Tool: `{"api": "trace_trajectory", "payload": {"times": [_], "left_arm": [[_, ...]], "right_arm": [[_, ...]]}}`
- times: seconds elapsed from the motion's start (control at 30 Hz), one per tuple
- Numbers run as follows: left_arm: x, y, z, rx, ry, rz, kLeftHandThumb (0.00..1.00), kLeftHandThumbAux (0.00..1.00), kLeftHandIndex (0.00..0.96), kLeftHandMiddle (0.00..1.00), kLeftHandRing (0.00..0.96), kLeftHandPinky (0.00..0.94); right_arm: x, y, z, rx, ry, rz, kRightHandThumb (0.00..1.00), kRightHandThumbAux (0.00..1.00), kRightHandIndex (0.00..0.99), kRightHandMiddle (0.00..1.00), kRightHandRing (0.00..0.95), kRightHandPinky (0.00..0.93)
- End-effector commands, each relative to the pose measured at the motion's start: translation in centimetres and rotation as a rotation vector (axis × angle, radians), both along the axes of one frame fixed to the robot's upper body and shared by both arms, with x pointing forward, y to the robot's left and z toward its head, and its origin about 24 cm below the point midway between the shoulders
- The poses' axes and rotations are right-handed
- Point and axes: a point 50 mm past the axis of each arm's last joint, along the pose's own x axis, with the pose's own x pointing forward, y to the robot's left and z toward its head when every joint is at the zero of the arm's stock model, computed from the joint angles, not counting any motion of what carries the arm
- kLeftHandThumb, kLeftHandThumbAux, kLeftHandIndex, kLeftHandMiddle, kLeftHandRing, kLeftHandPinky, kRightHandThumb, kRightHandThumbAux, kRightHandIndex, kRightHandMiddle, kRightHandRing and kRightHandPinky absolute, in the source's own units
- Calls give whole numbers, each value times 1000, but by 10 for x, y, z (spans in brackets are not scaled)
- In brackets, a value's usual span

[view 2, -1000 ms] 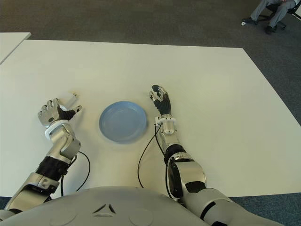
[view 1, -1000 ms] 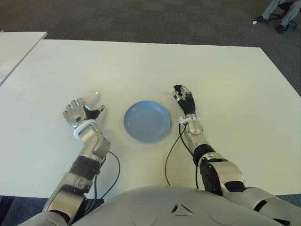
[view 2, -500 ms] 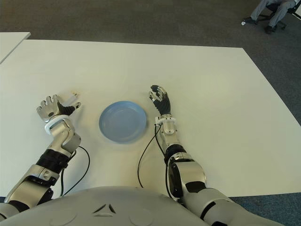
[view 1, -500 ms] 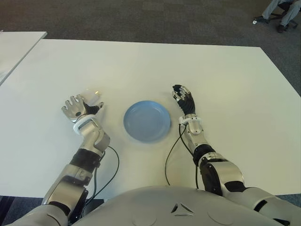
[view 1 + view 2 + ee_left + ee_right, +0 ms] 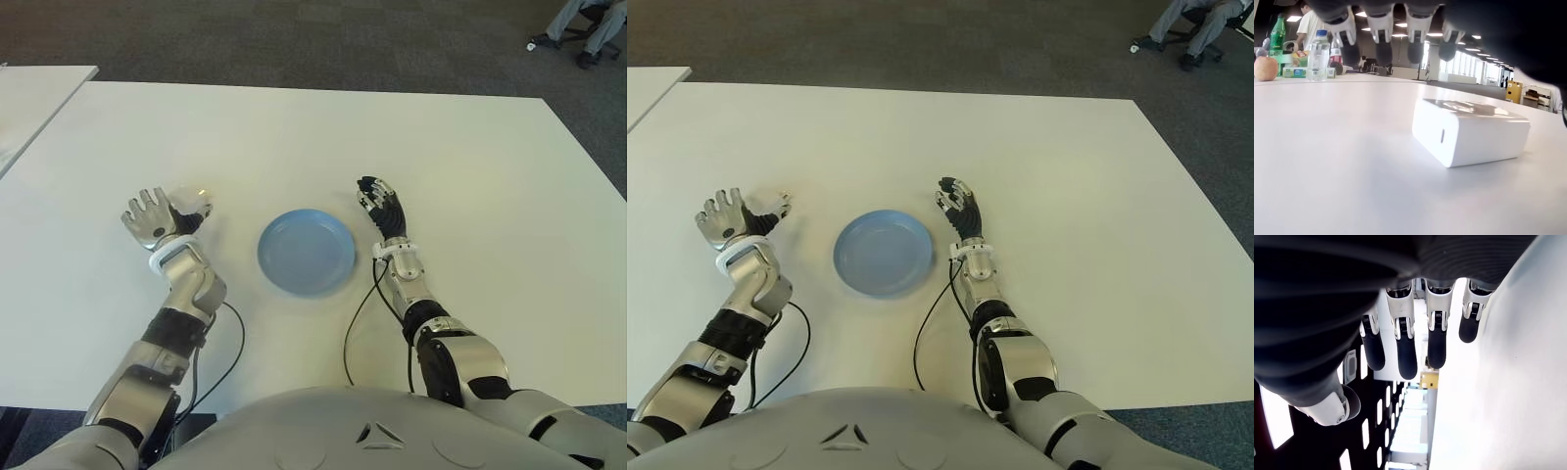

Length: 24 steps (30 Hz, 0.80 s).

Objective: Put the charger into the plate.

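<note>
The white block charger (image 5: 1469, 131) lies flat on the white table (image 5: 294, 137), left of the blue plate (image 5: 307, 252). My left hand (image 5: 154, 213) is just left of the charger, palm down and fingers (image 5: 1380, 29) spread, holding nothing. The charger (image 5: 192, 203) shows only faintly in the eye views, beside my thumb. My right hand (image 5: 383, 207) shows to the right of the plate with relaxed fingers (image 5: 1405, 342) and nothing in it. The plate holds nothing.
A second white table (image 5: 39, 98) stands at the far left. A person's legs (image 5: 588, 24) show on the carpet at the far right. Thin black cables (image 5: 355, 323) trail from both wrists. Bottles (image 5: 1318, 54) and a round fruit (image 5: 1265, 67) stand far behind the charger.
My left hand has moved forward and slightly left. The charger, plate and right hand stay where they were.
</note>
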Motion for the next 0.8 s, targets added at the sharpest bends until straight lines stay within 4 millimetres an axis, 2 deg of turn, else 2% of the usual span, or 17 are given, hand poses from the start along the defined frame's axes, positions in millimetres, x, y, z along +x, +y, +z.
{"api": "trace_trajectory", "payload": {"times": [0.03,0.6,0.8], "left_arm": [[4,4,6,26,-17,-17,176,272,0,0,0,0],[10,15,18,117,-77,-79,200,293,0,0,0,0],[14,21,23,144,-94,-105,199,273,0,0,0,0]], "right_arm": [[-20,-5,-27,9,143,-21,0,643,237,297,229,139],[-20,-4,-28,-18,147,-17,0,642,246,318,243,134],[-21,-4,-28,-21,146,-14,0,635,250,315,239,129]]}}
